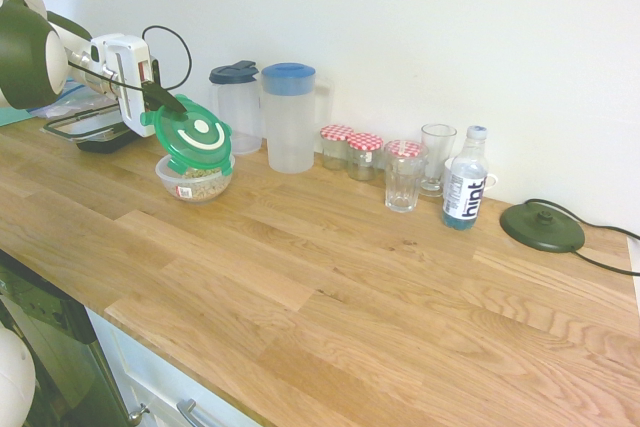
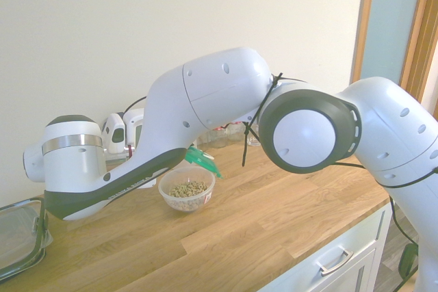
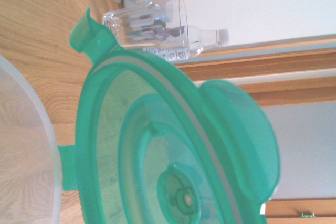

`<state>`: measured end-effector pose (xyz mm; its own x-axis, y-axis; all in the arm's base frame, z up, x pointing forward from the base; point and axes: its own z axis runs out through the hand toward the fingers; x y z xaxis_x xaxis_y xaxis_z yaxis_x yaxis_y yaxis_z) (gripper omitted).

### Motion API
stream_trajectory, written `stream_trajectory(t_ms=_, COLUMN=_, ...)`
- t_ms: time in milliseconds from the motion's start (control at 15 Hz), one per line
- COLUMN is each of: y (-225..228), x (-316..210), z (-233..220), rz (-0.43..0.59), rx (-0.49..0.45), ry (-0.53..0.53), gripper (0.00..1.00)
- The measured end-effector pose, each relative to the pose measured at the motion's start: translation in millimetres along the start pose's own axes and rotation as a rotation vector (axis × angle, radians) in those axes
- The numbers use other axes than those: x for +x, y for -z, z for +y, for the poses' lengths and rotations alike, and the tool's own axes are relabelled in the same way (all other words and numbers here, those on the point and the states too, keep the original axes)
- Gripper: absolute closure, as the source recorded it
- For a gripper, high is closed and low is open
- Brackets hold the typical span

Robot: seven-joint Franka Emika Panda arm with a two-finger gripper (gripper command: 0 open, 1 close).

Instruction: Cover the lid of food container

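Wooden counter [image 1: 330, 287]; tool [image 1: 165, 102] grips lid [image 1: 192, 134] tilted above food container [image 1: 195, 182].

Your gripper [image 1: 165, 102] pinches the green lid [image 1: 192, 135], tilted above the food container [image 1: 196, 180] on the wooden counter [image 1: 330, 277].

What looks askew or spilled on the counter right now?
Only the lid: it is held steeply tilted over the food container by the shut gripper, not seated on the rim. The grains stay inside the container, and nothing looks spilled or damaged.
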<state>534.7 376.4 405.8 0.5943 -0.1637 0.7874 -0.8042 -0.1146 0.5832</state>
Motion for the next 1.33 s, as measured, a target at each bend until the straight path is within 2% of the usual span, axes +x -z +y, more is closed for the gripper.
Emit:
stream_trajectory(t_ms=400, y=-2, x=-11, z=-15, rz=0.010, rx=-0.021, ry=0.017, gripper=1.00)
stream_trajectory(t_ms=467, y=-3, x=-12, z=-16, rz=0.011, rx=-0.024, ry=0.019, gripper=0.00)
stream_trajectory(t_ms=1333, y=7, x=-20, z=-16, rz=0.007, rx=0.008, ry=0.056, gripper=0.00)
